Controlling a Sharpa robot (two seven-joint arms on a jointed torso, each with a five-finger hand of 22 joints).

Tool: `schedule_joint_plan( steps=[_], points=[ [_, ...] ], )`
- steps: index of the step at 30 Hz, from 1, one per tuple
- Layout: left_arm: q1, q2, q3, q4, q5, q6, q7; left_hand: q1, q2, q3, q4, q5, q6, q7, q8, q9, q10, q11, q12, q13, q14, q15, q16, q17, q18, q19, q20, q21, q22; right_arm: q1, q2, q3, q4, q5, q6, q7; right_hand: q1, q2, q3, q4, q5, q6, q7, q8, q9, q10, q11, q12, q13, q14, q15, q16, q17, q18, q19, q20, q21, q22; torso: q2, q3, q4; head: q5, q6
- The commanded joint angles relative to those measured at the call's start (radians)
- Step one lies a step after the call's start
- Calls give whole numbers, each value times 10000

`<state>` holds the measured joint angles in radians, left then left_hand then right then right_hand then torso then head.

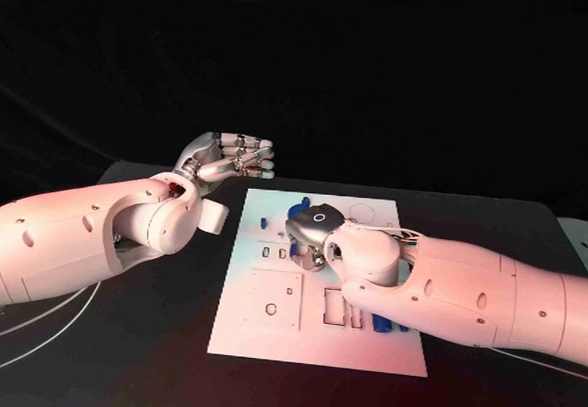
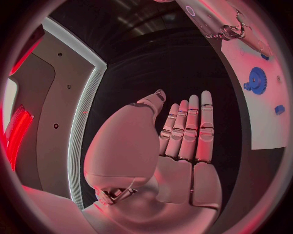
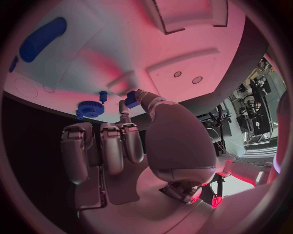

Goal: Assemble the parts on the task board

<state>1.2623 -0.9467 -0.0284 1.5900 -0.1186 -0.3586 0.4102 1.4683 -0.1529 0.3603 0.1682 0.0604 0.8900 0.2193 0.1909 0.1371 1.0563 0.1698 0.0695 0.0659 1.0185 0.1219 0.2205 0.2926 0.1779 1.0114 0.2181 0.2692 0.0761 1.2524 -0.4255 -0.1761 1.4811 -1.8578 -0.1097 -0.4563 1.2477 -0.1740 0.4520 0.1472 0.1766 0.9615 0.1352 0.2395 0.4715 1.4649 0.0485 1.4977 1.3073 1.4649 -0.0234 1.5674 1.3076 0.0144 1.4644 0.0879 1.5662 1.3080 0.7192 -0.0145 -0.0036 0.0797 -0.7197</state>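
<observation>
The white task board (image 1: pixel 271 332) lies in the middle of the black table. My right hand (image 1: pixel 314 231) hangs low over the board's middle; its thumb and a finger pinch a small blue part (image 3: pixel 132 99) just above the board (image 3: pixel 177 48). Right beside those fingertips a blue gear (image 3: pixel 90 108) and a small blue peg (image 3: pixel 103 95) stand in the board. The gear (image 2: pixel 256 80) also appears in the left wrist view. My left hand (image 1: pixel 228 156) is raised beyond the board's far left corner, its fingers (image 2: pixel 189 126) straight and side by side, holding nothing.
A long blue piece (image 3: pixel 41 39) lies on the board farther from the right hand. More blue parts (image 1: pixel 384 325) sit near the board's near right side, partly under my right forearm. Shallow rectangular recesses (image 1: pixel 275 299) mark the board's near half.
</observation>
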Motion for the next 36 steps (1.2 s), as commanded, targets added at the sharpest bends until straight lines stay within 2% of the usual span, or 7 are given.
schedule_joint_plan(
  steps=[1, 14, 36],
  points=[
    [11, 10, 7, 21, -33, 159, 58, -84, -27, 79, -4, -62, -73, -9, -35, -14, -77, 4, -56, -12, -15, 32, -56, 10, 48, 28, 31, -9, -15, -13, 12, -5, -11, -155, 2, -19, -87, -8, 13, 61, 69, -67, -18, -23, -8, 412, 43, -33, 1974, 1013, 46, -38, 2449, -144, 1064, -7, 46, 2628, 0, -3, 3, 1, -8],
    [11, 1, 7, 25, -33, 153, 57, -84, -27, 79, -4, -62, -73, -9, -35, -14, -77, 4, -56, -12, -15, 32, -56, 10, 48, 28, 31, -9, -15, -39, 16, -14, -54, -118, -30, 26, -97, 16, 30, 76, 93, -44, -18, -11, -8, 420, 48, -23, 1983, 1011, 53, -42, 2439, -144, 1064, 2, 46, 2628, 3, -2, -1, 4, -17],
    [11, -5, 7, 23, -33, 166, 30, -96, -29, 93, -22, -62, -98, -5, -60, -20, -120, 10, -54, -12, -16, 37, -80, 46, 51, 27, 37, -17, -22, -46, 12, -19, -48, -110, -322, 91, -211, -78, -24, 136, 71, -119, 21, -54, -35, 399, 80, -47, 1965, 1007, 79, -49, 2424, -144, 1064, 25, 46, 2628, 0, -4, -4, 2, -15]
  ],
)
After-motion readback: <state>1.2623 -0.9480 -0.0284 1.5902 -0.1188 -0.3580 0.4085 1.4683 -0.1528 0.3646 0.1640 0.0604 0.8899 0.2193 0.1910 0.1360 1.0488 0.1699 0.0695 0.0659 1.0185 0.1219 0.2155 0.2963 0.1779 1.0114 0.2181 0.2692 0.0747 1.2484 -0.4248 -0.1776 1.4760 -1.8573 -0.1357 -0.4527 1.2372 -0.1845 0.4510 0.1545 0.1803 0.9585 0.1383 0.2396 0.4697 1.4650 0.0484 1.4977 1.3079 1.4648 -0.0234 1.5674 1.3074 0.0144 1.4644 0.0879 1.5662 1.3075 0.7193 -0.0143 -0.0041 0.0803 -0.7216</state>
